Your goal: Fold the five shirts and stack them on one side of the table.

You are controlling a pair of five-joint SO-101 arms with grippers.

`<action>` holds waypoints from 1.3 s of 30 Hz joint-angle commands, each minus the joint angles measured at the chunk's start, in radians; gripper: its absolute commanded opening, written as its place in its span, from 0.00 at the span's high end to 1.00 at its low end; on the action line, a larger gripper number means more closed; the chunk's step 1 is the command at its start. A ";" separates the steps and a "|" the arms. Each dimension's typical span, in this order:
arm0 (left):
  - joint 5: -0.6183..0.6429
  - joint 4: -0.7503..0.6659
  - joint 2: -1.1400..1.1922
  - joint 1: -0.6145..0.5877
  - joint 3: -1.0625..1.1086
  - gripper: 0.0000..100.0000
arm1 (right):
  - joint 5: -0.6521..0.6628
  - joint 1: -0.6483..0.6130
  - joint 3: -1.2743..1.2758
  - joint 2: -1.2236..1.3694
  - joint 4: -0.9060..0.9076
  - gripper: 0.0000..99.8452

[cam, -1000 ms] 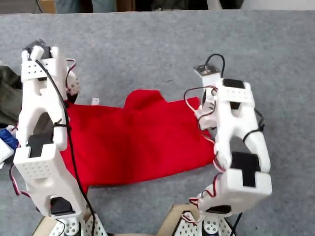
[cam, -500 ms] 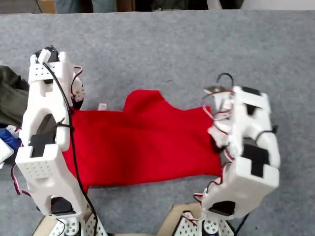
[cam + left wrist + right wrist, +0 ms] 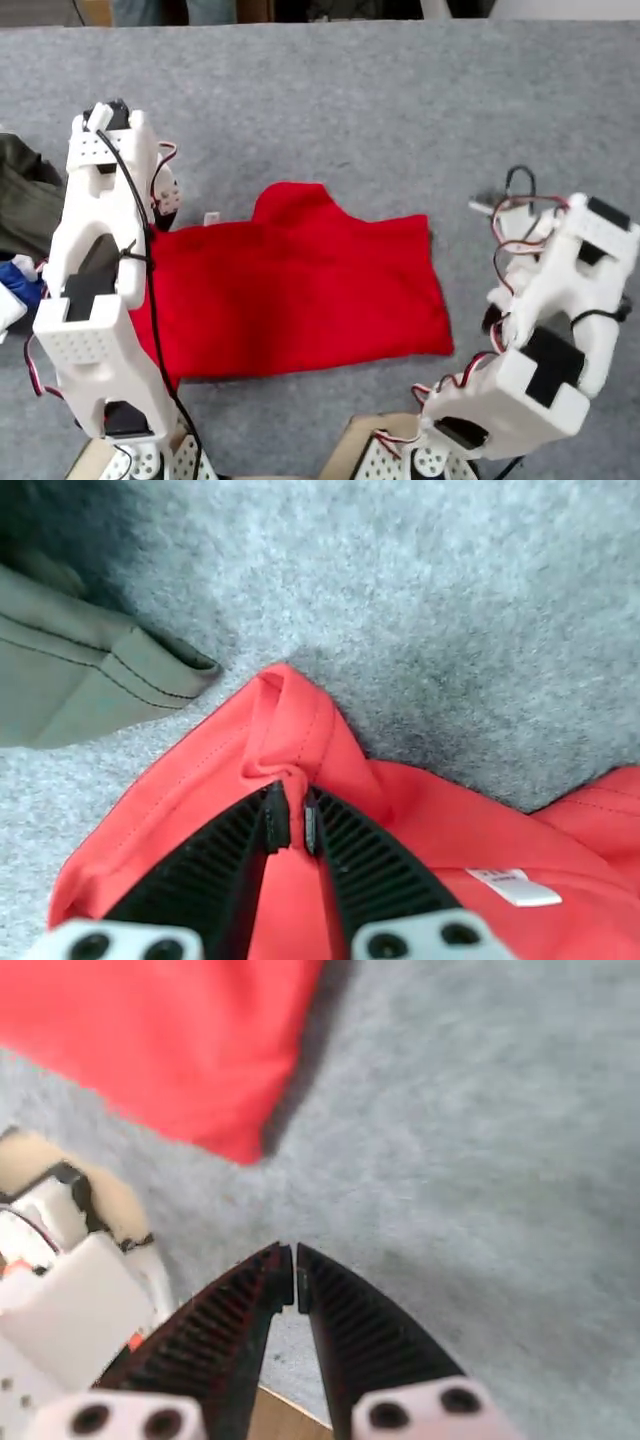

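Item one: my left gripper (image 3: 288,825), clamped on a pinched fold at the edge of the red shirt (image 3: 290,290). From there the shirt lies flat on the grey worktop (image 3: 400,110).
Item two: my right gripper (image 3: 295,1278), closed on nothing, with the shirt's corner ahead of its tips.
Item three: olive garment (image 3: 70,680), just beside the pinched fold.

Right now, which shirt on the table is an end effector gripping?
The red fabric shirt, pinched by the left end effector; the olive fabric shirt lies free.

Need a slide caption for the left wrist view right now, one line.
Left hand shut on a puckered edge of the red shirt, olive garment nearby on the grey table.
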 commanded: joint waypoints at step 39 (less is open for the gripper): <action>-0.078 -0.002 -0.055 0.010 -0.008 0.97 | -0.400 -0.304 -0.125 0.166 -0.104 0.86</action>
